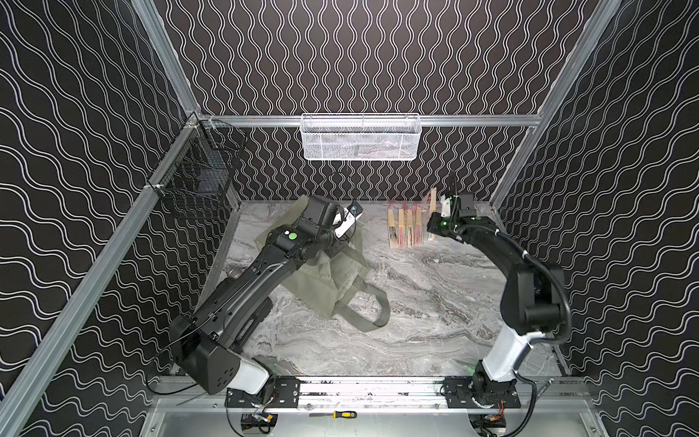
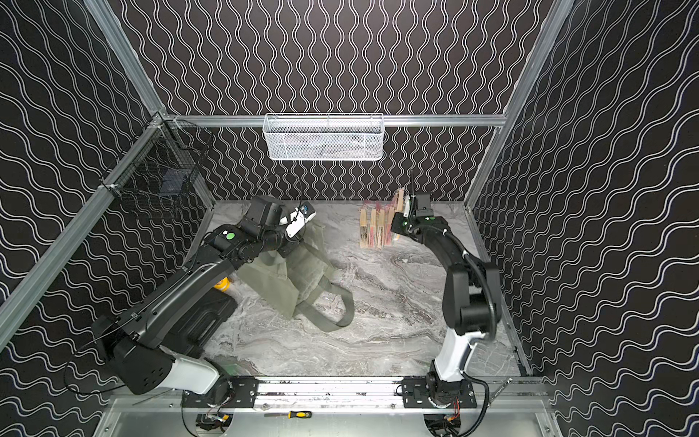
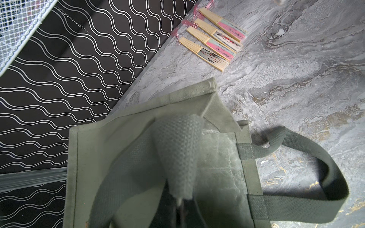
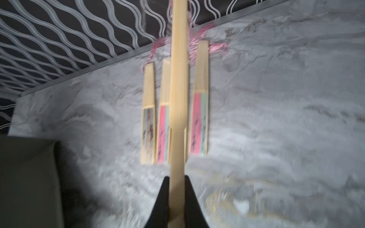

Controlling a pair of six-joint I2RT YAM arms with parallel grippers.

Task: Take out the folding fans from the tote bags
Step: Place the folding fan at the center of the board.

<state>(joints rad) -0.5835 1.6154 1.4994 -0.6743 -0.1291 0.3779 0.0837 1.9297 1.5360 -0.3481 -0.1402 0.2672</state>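
Far right of the desk (image 1: 435, 302): one folding fan (image 4: 178, 79), clamped at its near end in the right gripper (image 4: 177, 183), long axis parallel to the row of four fans (image 1: 401, 229) lying just beside it; tote bag (image 1: 333, 280) well apart to the left.

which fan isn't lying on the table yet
The folding fan clamped in the right gripper, held above the table; the other four fans lie flat on it in a row.

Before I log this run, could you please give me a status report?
Left gripper shut on tote bag. Right gripper shut on folding fan, four fans laid on table. Nothing blocking.
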